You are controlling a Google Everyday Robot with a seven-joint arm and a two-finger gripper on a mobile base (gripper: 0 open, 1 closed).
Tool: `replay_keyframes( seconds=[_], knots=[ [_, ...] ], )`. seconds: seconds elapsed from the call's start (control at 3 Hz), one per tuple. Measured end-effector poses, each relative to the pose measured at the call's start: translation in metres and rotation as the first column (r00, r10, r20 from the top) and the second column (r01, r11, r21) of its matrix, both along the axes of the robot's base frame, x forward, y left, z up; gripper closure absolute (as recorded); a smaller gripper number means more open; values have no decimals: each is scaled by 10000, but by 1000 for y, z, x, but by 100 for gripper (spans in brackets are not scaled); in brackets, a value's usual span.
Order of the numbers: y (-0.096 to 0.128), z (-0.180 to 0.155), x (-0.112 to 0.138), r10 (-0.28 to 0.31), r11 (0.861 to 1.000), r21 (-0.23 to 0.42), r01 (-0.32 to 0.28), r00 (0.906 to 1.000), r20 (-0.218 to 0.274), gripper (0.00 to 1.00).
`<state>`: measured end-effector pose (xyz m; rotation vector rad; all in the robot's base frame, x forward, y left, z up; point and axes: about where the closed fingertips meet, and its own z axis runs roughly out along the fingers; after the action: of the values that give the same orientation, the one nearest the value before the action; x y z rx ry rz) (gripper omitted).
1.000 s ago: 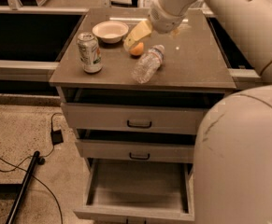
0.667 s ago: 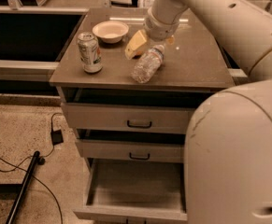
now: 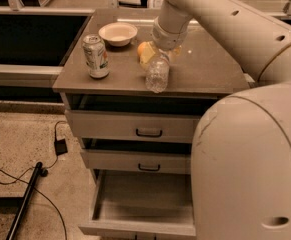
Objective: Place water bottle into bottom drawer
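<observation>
Moved down, end effector at water bottle lying on desk for grasping; open or closed, cannot tell; bottom drawer out ready

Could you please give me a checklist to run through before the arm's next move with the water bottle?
1. Bottom drawer pulled open: ok.
2. Water bottle lying on the cabinet top, near its front edge: ok.
3. Gripper down at the bottle's far end: ok.
4. Grasp on the bottle secured: not yet.
5. Soda can standing apart from the bottle: ok.
</observation>
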<state>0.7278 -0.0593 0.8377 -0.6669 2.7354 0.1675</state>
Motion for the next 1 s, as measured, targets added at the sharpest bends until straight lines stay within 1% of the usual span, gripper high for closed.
replay_keyframes(
  seconds=[0.33, 0.67, 1.0],
  knots=[
    [-5, 14, -14, 1039, 9941, 251, -1057, 9924, 656, 87],
    [-26, 26, -53, 2545, 9667, 48, -2561, 9626, 932, 100],
    [-49, 50, -117, 4396, 8976, -493, -4381, 8809, 1753, 100]
  ],
)
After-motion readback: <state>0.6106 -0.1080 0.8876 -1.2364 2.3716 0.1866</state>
